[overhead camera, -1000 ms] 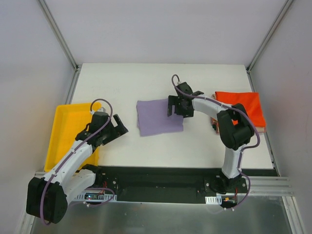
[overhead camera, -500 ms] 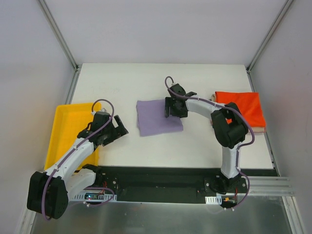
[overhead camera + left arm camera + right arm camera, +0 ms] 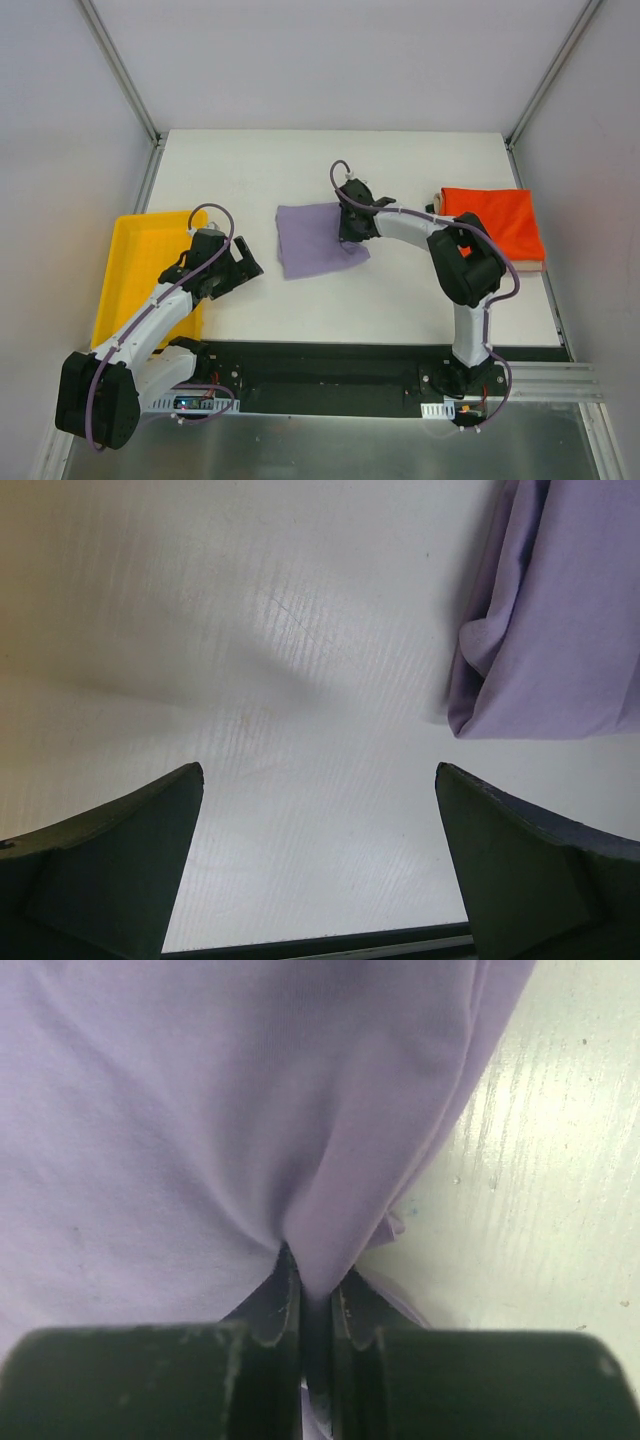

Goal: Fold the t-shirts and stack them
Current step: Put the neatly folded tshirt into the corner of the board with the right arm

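The folded lilac cotton t-shirt [image 3: 315,240] lies near the middle of the white table [image 3: 300,160], its right edge bunched where the right gripper [image 3: 349,222] has closed on it; the wrist view shows both pads pressed together on a pleat of the fabric. The likely step is carrying this shirt over to the folded orange-red t-shirt [image 3: 495,222] at the table's right side. To do it well, the pinch should catch every layer, the lift should be low and slow so the fold does not fall open, and the shirt should be laid square on the orange one. The right arm reaches left across the table, wrist pitched down. The left gripper [image 3: 240,265] hovers over bare table beside the yellow plastic tray [image 3: 130,270], jaws apart and holding nothing.
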Controlling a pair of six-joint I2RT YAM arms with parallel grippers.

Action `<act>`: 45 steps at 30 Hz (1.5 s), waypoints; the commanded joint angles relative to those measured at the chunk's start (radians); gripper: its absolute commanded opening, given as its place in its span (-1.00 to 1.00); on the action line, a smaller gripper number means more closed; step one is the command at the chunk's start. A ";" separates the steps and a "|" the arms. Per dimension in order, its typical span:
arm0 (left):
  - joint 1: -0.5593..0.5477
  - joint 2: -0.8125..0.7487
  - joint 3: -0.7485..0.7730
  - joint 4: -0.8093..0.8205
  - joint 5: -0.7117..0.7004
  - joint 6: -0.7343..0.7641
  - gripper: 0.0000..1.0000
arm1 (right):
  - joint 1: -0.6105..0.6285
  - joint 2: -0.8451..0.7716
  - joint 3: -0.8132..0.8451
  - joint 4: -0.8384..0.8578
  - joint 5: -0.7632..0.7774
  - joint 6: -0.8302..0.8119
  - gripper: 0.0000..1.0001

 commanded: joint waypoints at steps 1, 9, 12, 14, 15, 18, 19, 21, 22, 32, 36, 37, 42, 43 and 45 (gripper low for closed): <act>0.003 0.003 0.002 -0.004 -0.004 0.003 0.98 | 0.012 -0.051 -0.064 0.019 0.059 -0.102 -0.99; 0.003 0.001 0.002 -0.006 -0.007 0.009 0.98 | 0.012 -0.267 -0.068 -0.097 0.288 -0.378 -1.00; 0.003 0.006 0.002 -0.006 -0.010 0.009 0.98 | 0.009 -0.338 -0.073 -0.166 0.397 -0.458 -1.00; 0.003 0.009 0.007 -0.006 -0.009 0.009 0.98 | 0.002 -0.384 -0.083 -0.195 0.448 -0.494 -1.00; 0.003 0.012 0.007 -0.006 -0.009 0.008 0.98 | -0.003 -0.407 -0.087 -0.217 0.466 -0.505 -1.00; 0.003 0.017 0.009 -0.006 -0.009 0.008 0.98 | -0.018 -0.460 -0.100 -0.250 0.518 -0.546 -1.00; 0.003 0.020 0.009 -0.006 -0.006 0.008 0.98 | -0.024 -0.473 -0.100 -0.261 0.527 -0.564 -1.00; 0.003 0.026 0.009 -0.006 -0.006 0.009 0.98 | -0.032 -0.494 -0.108 -0.274 0.553 -0.610 -1.00; 0.003 0.029 0.009 -0.007 -0.004 0.011 0.98 | -0.035 -0.502 -0.111 -0.277 0.569 -0.639 -1.00; 0.003 0.035 0.010 -0.006 0.002 0.013 0.98 | -0.081 -0.574 -0.088 -0.350 0.666 -0.732 -0.99; 0.003 0.041 0.012 -0.006 0.005 0.016 0.98 | -0.103 -0.600 -0.067 -0.363 0.673 -0.709 -1.00; 0.003 0.041 0.012 -0.006 0.007 0.016 0.98 | -0.107 -0.606 -0.062 -0.363 0.681 -0.704 -1.00; 0.003 0.040 0.009 -0.006 0.008 0.017 0.98 | -0.129 -0.632 -0.033 -0.379 0.693 -0.704 -1.00; 0.003 0.038 0.007 -0.006 0.007 0.017 0.98 | -0.136 -0.634 -0.024 -0.386 0.686 -0.701 -1.00; 0.003 0.035 0.007 -0.006 0.007 0.017 0.98 | -0.144 -0.642 -0.008 -0.393 0.667 -0.699 -1.00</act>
